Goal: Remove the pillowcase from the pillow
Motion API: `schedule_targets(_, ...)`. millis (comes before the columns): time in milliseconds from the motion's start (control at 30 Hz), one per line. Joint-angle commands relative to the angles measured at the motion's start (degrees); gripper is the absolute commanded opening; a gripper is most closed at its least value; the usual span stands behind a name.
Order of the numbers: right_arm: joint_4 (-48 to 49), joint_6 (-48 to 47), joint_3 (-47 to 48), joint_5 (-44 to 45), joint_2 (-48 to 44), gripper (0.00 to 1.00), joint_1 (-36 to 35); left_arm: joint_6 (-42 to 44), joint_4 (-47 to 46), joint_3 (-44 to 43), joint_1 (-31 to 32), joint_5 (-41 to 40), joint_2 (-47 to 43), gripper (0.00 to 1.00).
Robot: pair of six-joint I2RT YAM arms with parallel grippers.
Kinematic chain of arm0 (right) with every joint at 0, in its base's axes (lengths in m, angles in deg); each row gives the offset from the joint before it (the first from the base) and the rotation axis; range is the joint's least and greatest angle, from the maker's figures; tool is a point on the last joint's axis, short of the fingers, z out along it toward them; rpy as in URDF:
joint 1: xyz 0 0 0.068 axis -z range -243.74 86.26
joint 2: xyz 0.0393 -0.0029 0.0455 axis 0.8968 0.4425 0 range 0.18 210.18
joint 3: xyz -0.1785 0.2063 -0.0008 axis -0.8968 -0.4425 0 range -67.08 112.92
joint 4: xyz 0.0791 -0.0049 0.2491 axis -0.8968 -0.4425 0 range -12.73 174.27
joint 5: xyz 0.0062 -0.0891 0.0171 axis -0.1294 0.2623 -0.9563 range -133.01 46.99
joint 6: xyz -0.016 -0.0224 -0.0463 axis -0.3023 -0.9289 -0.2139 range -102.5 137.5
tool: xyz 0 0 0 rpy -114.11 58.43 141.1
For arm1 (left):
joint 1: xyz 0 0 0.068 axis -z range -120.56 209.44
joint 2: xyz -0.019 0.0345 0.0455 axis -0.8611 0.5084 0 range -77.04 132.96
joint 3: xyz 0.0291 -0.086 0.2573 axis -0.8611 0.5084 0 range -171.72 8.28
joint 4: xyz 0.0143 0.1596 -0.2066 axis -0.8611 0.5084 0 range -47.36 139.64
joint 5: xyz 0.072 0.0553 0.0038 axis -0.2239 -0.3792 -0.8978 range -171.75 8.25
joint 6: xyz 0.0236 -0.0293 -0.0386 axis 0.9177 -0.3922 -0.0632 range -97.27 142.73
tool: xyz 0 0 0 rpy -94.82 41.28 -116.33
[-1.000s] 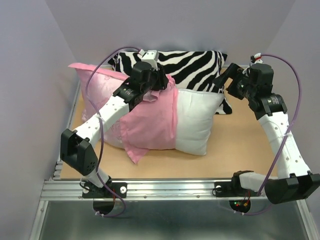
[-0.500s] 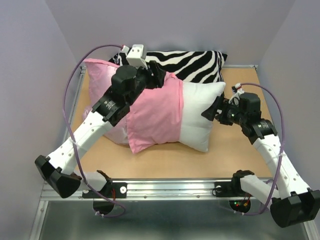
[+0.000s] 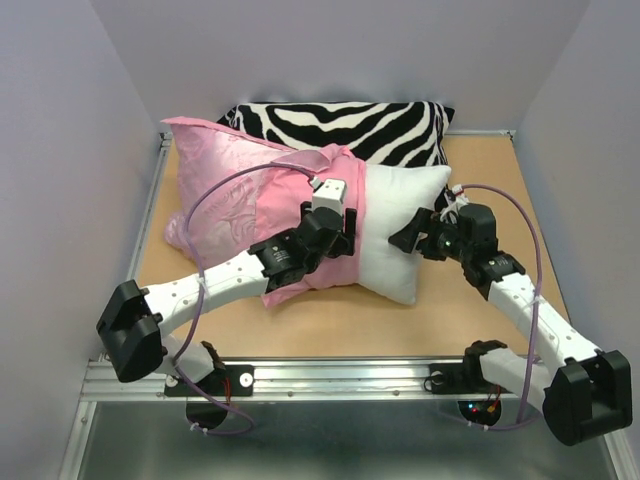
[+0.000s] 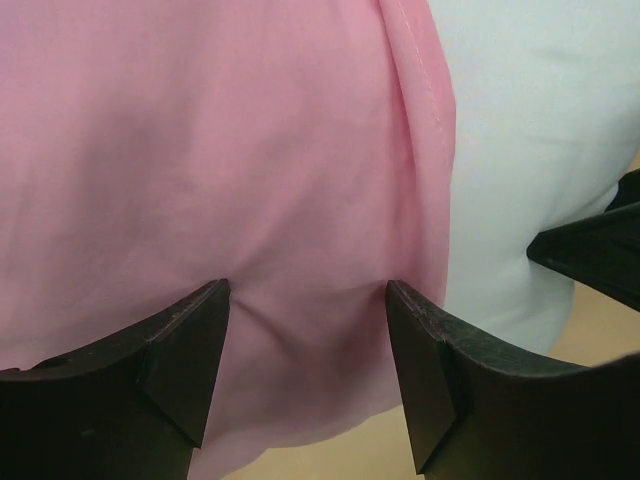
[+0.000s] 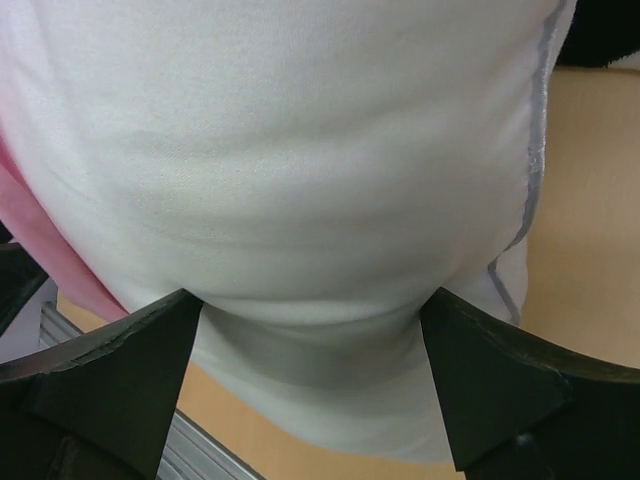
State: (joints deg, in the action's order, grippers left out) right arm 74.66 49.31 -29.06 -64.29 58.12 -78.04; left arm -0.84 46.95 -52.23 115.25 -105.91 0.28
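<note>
Work surface: tan wooden table [image 3: 480, 300], bounded on the left, the far side and the right by plain pale lilac walls [image 3: 80, 120]. An aluminium rail [image 3: 330, 378] runs along the near edge, and both arm bases are bolted to it.

The pillow [image 3: 400, 230] lies near the middle of the table. Its white right-hand part is exposed. The rest is covered by the pillowcase [image 3: 250, 190], whose hem is seen crossing the pillow from far to near. The shiny printed face of the case is turned up towards the far left corner. A zebra-striped pillow [image 3: 380, 125] is set against the far wall, just behind both.

Left gripper [image 4: 305, 300]: jaws spread wide over plain pink fabric close to the hem, nothing clamped. Contact of the fingertips with the cloth cannot be settled from the wrist view.

Right gripper [image 5: 315, 310]: jaws likewise wide, set against the bare white end of the pillow, nothing held.
</note>
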Motion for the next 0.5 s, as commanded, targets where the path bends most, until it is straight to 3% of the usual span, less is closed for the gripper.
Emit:
schedule_targets(0,11.6,2.0,-2.6,-0.2,0.2,0.95,-1.1,-2.5,-5.9,0.5,1.1,-4.3,0.7,0.73)
schedule_targets(100,13.1,2.6,-3.3,1.0,1.0,0.93,-1.3,-2.6,-6.5,1.2,1.3,-4.8,1.3,0.61)
schedule_targets(167,13.8,3.1,-3.2,1.6,1.8,0.85,-1.3,-2.7,-6.1,0.9,1.3,-5.8,2.0,0.29)
schedule_targets(233,13.9,3.3,-2.6,1.5,2.4,0.53,-1.3,-3.3,-4.6,0.7,1.3,-6.8,2.2,0.02)
schedule_targets(267,13.8,3.5,-2.3,1.7,2.5,0.24,-1.3,-3.4,-4.4,0.8,1.3,-7.6,2.0,0.0)
schedule_targets(333,12.5,3.7,-0.8,2.9,2.1,0.01,-1.3,-3.9,-2.7,1.2,1.3,-8.7,1.3,0.0)
schedule_targets(467,3.0,2.5,6.5,9.7,-2.3,0.01,-1.3,-5.6,0.1,2.9,0.7,-12.8,-2.8,0.0)
